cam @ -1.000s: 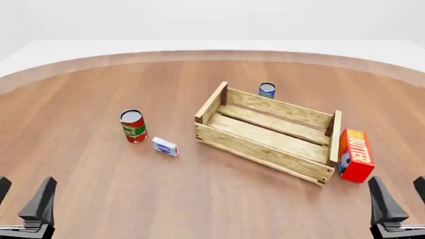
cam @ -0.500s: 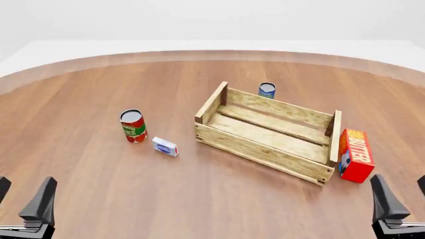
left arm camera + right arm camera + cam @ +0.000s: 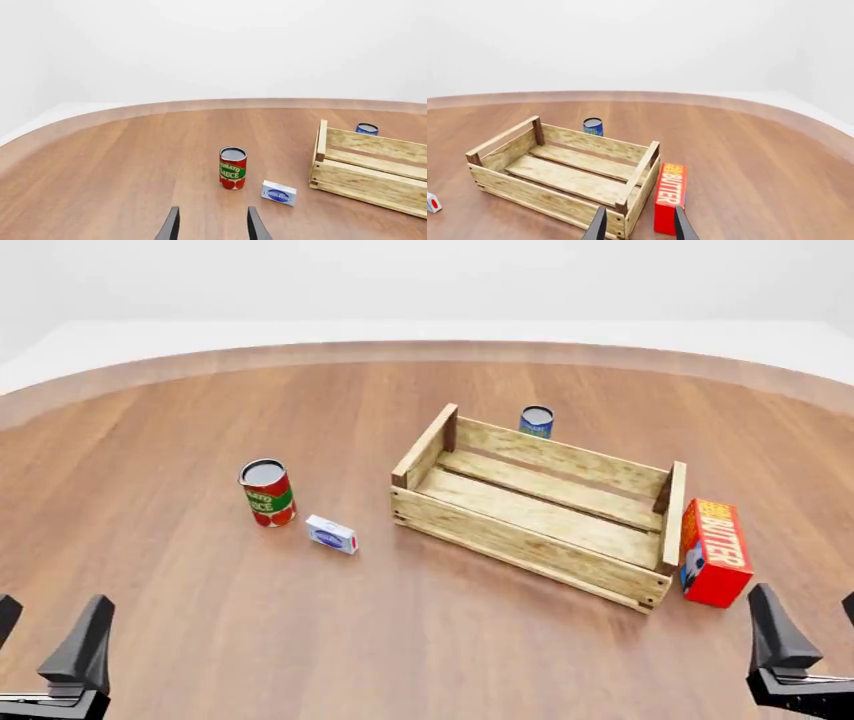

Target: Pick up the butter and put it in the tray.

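butter (image 3: 714,551): sitting on the counter (image 3: 200,570) right up against the right-hand end of the tray (image 3: 514,537), standing on a long edge, lettering facing up and out. Not in the tray yet, nothing gripping it.

tray: open on top, nothing inside that I can see. A small blue can (image 3: 537,421) sits just behind its far wall.

my right tool (image 3: 807,645): low at the near right corner, fingers apart, holding nothing. It's the closer one to the butter, so I'd guess this is the arm for the job.

my left tool (image 3: 47,640): near left corner, fingers also apart, empty, well away from everything.

worry #1: the butter is basically touching the tray's end board. If I come down with a finger on that side, I reckon it jams on the slat or shoves the tray instead of closing on the carton.

worry #2: the carton stands tall and narrow. A glancing finger could tip it flat or skid it off toward the counter's edge.

worry #3: lifting too low and clipping the tray's corner post on the way over.

not a worry: the tomato can (image 3: 267,492) and the little white-blue box (image 3: 331,535) are on the far left side, well clear of my route.
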You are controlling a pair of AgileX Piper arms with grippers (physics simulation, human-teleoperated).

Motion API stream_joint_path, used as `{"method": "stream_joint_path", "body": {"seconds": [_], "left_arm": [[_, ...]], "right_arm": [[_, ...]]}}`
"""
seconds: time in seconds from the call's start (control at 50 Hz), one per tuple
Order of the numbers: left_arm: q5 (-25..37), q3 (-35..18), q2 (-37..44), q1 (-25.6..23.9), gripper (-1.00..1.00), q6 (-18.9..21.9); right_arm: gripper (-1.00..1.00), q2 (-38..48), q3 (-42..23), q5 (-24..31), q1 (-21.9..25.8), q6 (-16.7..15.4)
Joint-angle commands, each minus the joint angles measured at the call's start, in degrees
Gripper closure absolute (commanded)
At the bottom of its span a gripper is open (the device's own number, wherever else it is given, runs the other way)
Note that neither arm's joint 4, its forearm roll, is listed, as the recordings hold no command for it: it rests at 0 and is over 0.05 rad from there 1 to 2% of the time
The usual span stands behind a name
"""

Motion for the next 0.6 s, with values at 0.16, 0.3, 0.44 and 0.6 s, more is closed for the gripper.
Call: {"method": "stream_joint_path", "body": {"seconds": [0.16, 0.3, 0.44, 0.6], "left_arm": [[0.0, 0.0, 0.0, 0.0, -1.00, 0.0], [0.0, 0.0, 0.0, 0.0, -1.00, 0.0], [0.0, 0.0, 0.0, 0.0, -1.00, 0.0], [0.0, 0.0, 0.0, 0.0, -1.00, 0.0]], "right_arm": [[-1.00, 5.3, 0.7, -4.3, -2.5, 0.6], [-1.00, 8.9, 0.7, -7.3, -3.3, 0.7], [-1.00, 14.2, 0.7, -12.0, -4.9, 0.9], [-1.00, 19.9, 0.7, -16.9, -5.3, 0.8]]}}
